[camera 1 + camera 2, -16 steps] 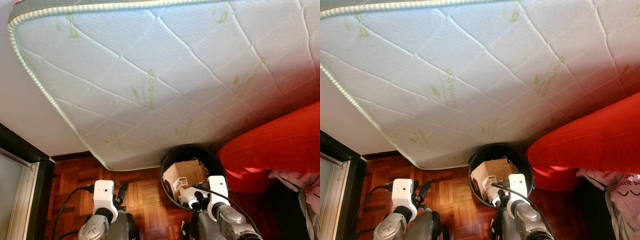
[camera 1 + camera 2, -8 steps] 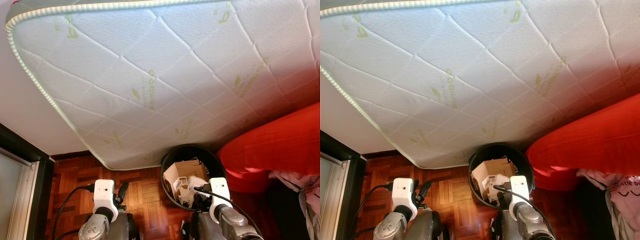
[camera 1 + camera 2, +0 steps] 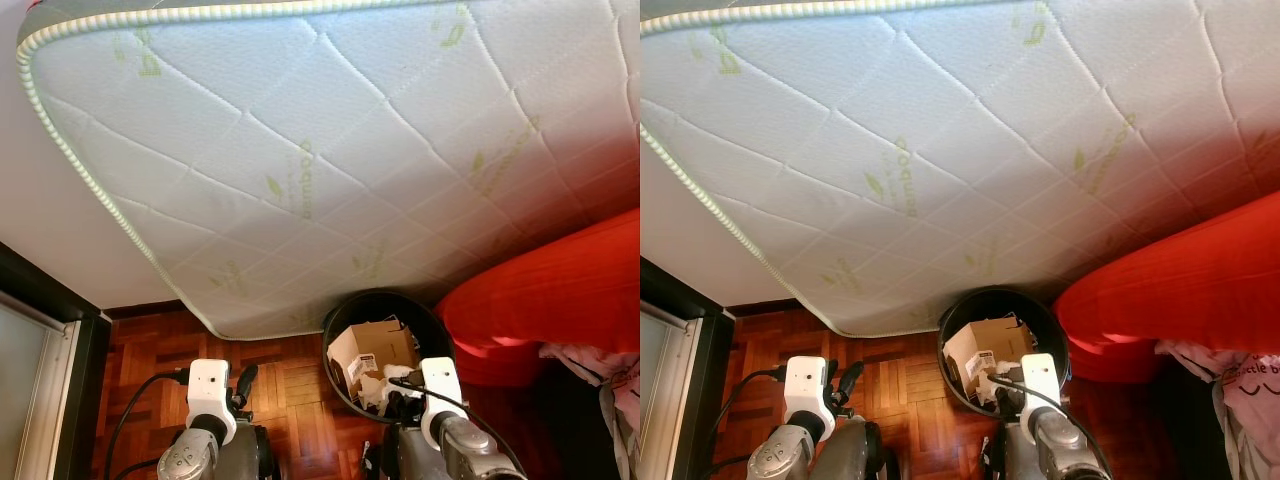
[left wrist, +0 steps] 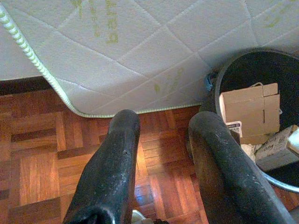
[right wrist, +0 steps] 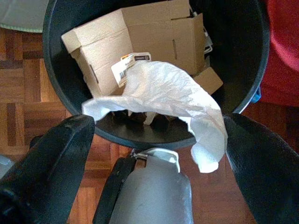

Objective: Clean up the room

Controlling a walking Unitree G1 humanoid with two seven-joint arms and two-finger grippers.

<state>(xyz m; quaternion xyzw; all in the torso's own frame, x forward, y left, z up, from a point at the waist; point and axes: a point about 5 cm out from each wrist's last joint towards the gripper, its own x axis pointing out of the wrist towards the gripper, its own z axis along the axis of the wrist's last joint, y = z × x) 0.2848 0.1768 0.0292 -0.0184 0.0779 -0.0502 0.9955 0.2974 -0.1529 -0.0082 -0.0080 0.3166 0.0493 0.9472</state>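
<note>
A: Against the wall, biggest thing first: a white quilted mattress (image 3: 330, 150) with green bamboo print and a striped green edge, leaning over the parquet floor (image 3: 290, 385). Its lower corner comes down to the left of the bin.

B: Next?

A: Red upholstered seat (image 3: 560, 300) on the robot's right, touching or nearly touching the bin's side, can't tell which. Pale clothes (image 3: 1245, 395) heaped beside it at the far right edge. Dark door frame (image 3: 45, 330) on the left.

B: The bin?

A: Round black trash bin (image 5: 252, 60) standing on the parquet, between the mattress corner and the red seat. Inside: a brown cardboard box (image 5: 154, 35) with a barcode label (image 5: 131, 65), flaps loose, plus a smaller printed carton (image 4: 275, 149) low in the bin.

B: Task item?

A: Crumpled white paper (image 5: 163, 95), draped across the bin's near rim, part inside over the box, part hanging outside toward the gripper.

B: Right gripper?

A: Right gripper (image 5: 159, 140) sits at the bin's near rim, fingers (image 5: 51, 158) spread wide, one each side of the paper. Whether either finger touches the paper, can't tell. Not pinching it.

B: Left?

A: Left gripper (image 4: 163, 158) low over the parquet beside the bin, fingers (image 4: 114, 168) apart with bare floor between them, holding nothing.
</note>
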